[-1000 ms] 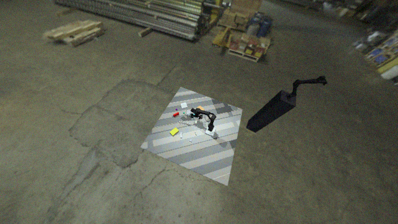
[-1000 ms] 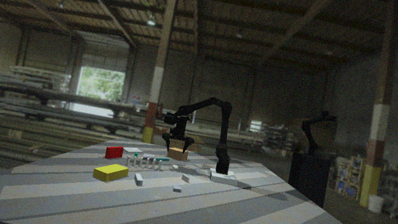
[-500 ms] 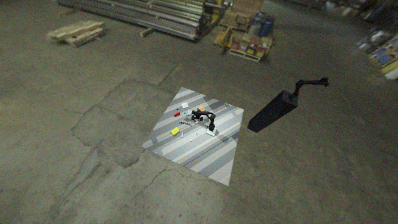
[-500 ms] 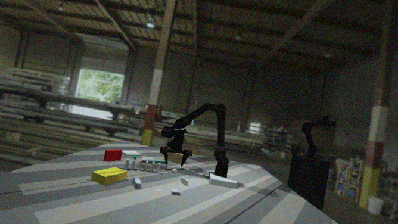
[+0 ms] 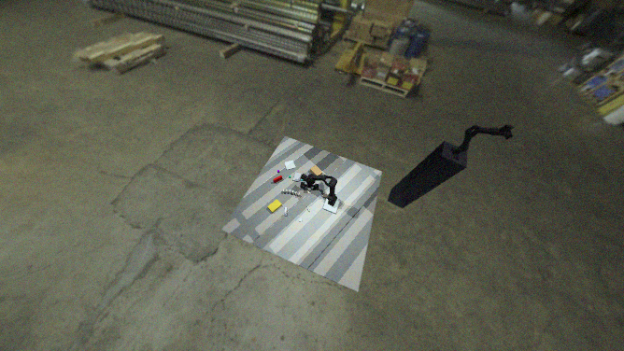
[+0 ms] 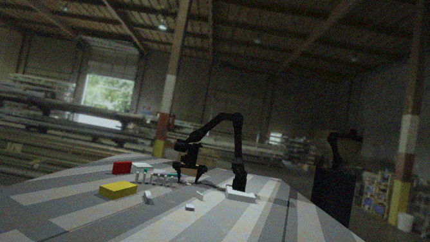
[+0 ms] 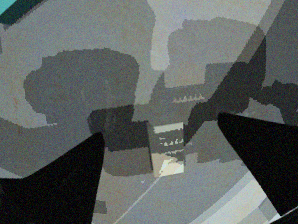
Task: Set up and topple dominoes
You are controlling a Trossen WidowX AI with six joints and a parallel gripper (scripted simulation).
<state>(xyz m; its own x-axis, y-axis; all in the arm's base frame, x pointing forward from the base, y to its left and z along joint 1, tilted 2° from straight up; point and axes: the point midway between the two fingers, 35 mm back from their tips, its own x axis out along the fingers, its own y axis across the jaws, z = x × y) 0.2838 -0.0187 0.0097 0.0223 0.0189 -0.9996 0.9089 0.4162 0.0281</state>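
A row of several pale dominoes [image 5: 291, 192] [image 6: 151, 178] stands upright on the striped table. My gripper [image 6: 188, 182] [image 7: 162, 128] is open and empty, pointing down low over the table just beyond the right end of the row in the exterior view. A pale domino [image 6: 188, 183] [image 7: 169, 150] lies flat between and below the fingertips, with shadow across it. The row is out of the wrist view. Other small white pieces lie loose: one [image 5: 286, 211] [image 6: 147, 196] near the yellow block, one [image 5: 308, 209] [image 6: 199, 195] nearer the base, and one [image 5: 300, 219] [image 6: 190, 207] at the front.
A yellow block [image 5: 275, 205] [image 6: 118, 190] lies in front of the row. A red block [image 5: 277, 179] [image 6: 121, 168], a green cube [image 5: 290, 176] [image 6: 145, 170], a white plate [image 5: 290, 164] [image 6: 142, 165] and a teal bar [image 6: 175, 174] are behind it. A tan box [image 5: 316, 170] [image 6: 188, 171] is behind the gripper.
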